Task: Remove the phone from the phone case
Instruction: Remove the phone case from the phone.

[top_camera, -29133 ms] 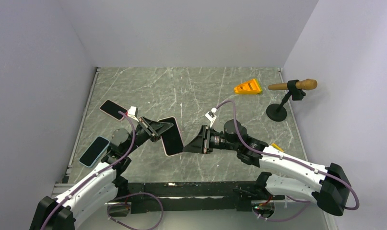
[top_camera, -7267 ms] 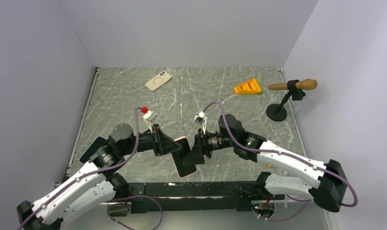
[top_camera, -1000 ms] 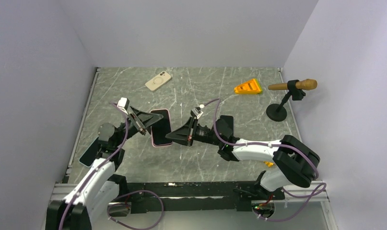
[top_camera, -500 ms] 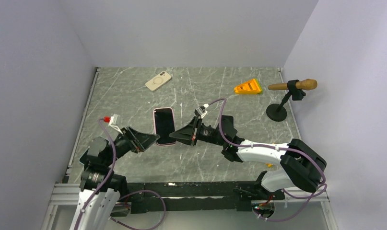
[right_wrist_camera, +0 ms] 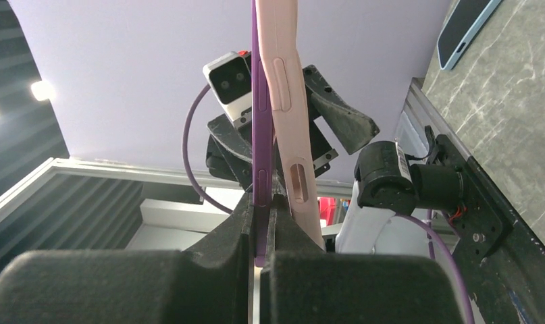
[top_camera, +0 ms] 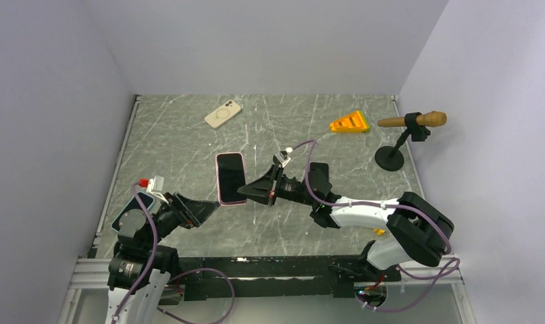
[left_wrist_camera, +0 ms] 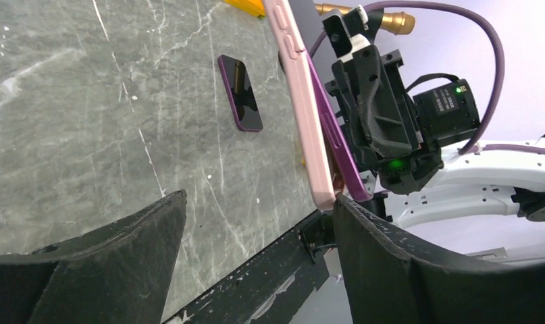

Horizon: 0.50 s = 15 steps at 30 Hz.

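Trouble looms mid-swap: we see the right claw [top_camera: 246, 194] clamped on just the end of the purple phone [right_wrist_camera: 258, 101], which it holds in the air above the counter [top_camera: 188, 135]. The pink phone case [right_wrist_camera: 286, 81] is splayed off at that clamped end but, we judge, clipped on farther up. Nothing grips the case, so it could slide free and fall. Its weight could also lever the phone out of so thin a pinch. The left claw [left_wrist_camera: 259, 202] gapes wide and empty, held up near the right claw's height and right beside the phone's edge. A hasty reach in could knock both askew. The right arm stretches leftward across the middle, its wrist level and the screen facing the overhead camera.
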{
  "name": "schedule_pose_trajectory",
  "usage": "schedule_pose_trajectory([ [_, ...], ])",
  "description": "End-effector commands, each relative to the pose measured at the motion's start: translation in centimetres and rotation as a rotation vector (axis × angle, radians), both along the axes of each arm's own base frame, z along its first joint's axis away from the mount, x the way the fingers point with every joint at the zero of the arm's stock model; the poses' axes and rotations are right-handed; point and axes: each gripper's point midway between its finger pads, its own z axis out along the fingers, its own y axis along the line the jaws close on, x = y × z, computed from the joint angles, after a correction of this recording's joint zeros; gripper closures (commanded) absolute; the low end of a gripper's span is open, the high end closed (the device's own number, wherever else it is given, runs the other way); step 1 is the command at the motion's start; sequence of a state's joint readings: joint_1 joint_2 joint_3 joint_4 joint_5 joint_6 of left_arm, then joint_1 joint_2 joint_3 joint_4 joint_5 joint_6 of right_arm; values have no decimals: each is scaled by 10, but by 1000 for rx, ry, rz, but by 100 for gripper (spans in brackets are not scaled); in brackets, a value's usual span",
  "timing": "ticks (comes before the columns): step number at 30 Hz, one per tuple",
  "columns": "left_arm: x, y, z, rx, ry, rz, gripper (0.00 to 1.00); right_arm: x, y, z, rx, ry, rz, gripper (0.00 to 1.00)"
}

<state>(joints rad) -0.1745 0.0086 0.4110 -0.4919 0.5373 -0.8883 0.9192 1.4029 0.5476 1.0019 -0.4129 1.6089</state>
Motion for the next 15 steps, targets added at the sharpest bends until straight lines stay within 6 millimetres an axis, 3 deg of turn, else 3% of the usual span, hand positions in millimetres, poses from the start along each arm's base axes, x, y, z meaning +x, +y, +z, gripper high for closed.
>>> schedule_pose_trajectory([
  [1, -3, -5, 16, -11, -55, -43, 19, -5, -7, 43, 166, -78, 15, 100],
  [6, -1, -12, 14, -26, -38, -87, 20, -5, -6, 41, 165, -73, 18, 100],
  [15, 8, -24, 11, -116, 9, -153, 30, -5, 0, 39, 146, -78, 25, 100],
])
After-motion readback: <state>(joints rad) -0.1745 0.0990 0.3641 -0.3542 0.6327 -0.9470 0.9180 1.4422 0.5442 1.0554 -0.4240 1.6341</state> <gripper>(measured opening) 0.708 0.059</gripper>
